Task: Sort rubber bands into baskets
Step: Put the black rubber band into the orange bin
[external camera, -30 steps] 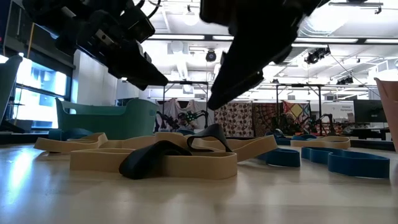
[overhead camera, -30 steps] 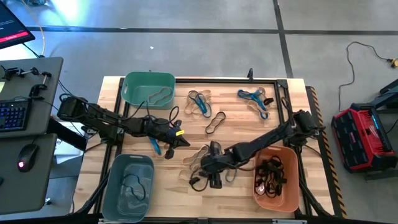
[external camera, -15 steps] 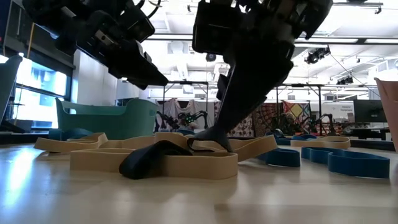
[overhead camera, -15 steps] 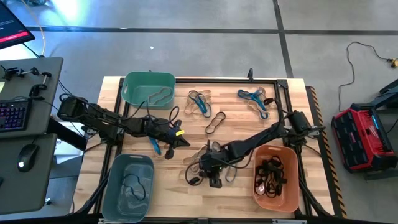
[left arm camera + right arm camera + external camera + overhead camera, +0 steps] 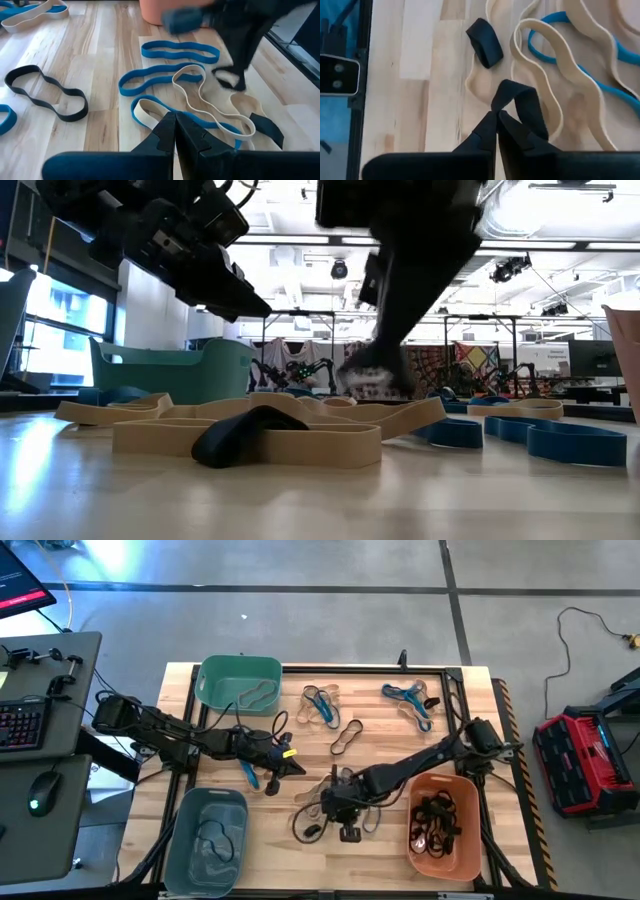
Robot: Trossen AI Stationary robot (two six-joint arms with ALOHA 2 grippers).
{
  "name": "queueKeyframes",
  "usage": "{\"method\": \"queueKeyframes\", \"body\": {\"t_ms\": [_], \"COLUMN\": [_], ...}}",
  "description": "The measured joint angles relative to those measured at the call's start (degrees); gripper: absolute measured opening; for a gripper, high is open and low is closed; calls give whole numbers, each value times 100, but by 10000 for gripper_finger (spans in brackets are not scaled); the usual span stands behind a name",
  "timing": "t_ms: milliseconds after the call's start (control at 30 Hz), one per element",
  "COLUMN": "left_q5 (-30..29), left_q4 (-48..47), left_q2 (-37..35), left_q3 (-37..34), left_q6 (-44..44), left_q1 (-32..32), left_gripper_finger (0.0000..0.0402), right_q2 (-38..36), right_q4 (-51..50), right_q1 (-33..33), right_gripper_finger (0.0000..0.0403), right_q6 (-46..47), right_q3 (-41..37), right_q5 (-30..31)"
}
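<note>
right hand (image 5: 335, 802): fingers pressed together, pinching a black band (image 5: 520, 102) over the tan/blue pile (image 5: 330, 792)
left hand (image 5: 285, 766): fingers pressed together, empty, above the worktop (image 5: 270, 840)
orange basket (image 5: 445, 858): just beside right hand, black bands inside
teal basket (image 5: 238, 672): beyond left hand
grey-blue basket (image 5: 205, 870): near left hand

Tan, blue and black rubber bands (image 5: 335, 737) lie between three baskets (image 5: 238, 682).
</note>
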Motion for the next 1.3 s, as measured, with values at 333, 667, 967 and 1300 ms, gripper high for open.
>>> {"method": "queueKeyframes", "body": {"t_ms": [333, 667, 967, 1300], "left_q5": [-2, -2, -2, -2], "left_q4": [33, 35, 183, 192], "left_q2": [2, 2, 1, 0], "left_q3": [0, 0, 0, 0], "left_q6": [7, 6, -27, -99], "left_q1": [0, 0, -1, 0], "left_gripper_finger": [1, 1, 1, 1], "right_q2": [0, -2, -272, -2224], "right_q4": [-3261, -5441, -5377, -3343], "right_q1": [659, 1645, 2273, 2371], "right_gripper_finger": [0, 0, 0, 0], "right_q6": [1242, 4173, 5336, 6152], "right_q3": [1942, 2698, 1651, -1329], "right_q5": [828, 659, 130, 153]}}
